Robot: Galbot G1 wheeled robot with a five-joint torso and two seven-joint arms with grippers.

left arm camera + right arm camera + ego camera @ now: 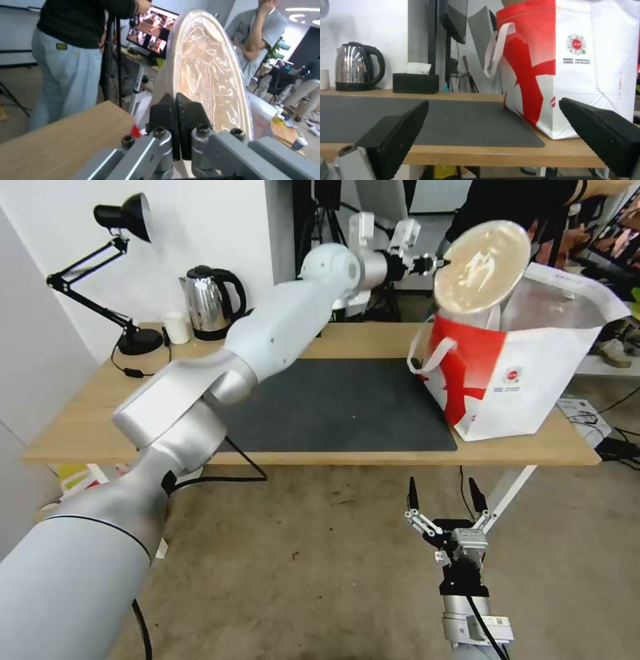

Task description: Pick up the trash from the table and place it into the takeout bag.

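The takeout bag (527, 380) is white with a red brush-stroke panel, a silver lining and a small red logo. The lidded bowl (481, 265) is beige. The surface (80, 427) is light wood under a dark grey mat (347, 407).

no readable text; small red round logo on takeout bag (576, 44), print beneath too small.

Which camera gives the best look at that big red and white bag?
The right wrist view: the takeout bag fills it side-on, logo and handle sharp. The head view shows it from above, foil lining visible. The left wrist view catches hardly any.
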